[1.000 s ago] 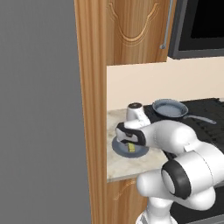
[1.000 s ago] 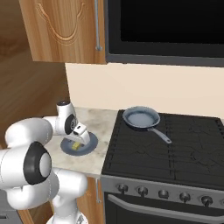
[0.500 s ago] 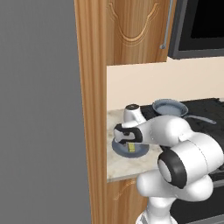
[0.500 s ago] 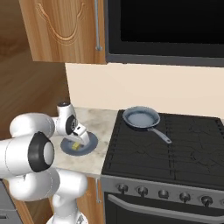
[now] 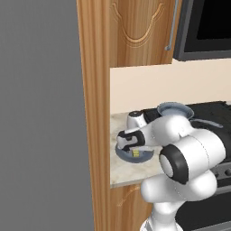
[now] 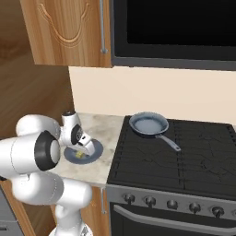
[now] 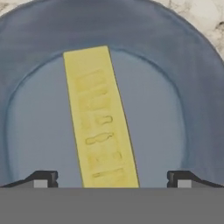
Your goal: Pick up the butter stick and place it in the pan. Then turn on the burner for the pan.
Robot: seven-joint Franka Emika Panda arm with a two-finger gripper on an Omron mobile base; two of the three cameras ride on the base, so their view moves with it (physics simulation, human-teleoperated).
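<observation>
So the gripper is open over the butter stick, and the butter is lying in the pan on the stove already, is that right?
Not quite. The gripper is open over the butter stick, but the butter lies on the grey-blue plate on the counter, as the hand view and right base view show. The pan sits apart on the stove, with no butter in it.

White arm bent low over the desk (image 5: 118, 173), gripper (image 5: 133, 154) just above the butter stick (image 5: 134, 155) on a blue plate (image 5: 145, 156), pan (image 5: 173, 109) far right on the cooktop (image 5: 212, 113)
</observation>
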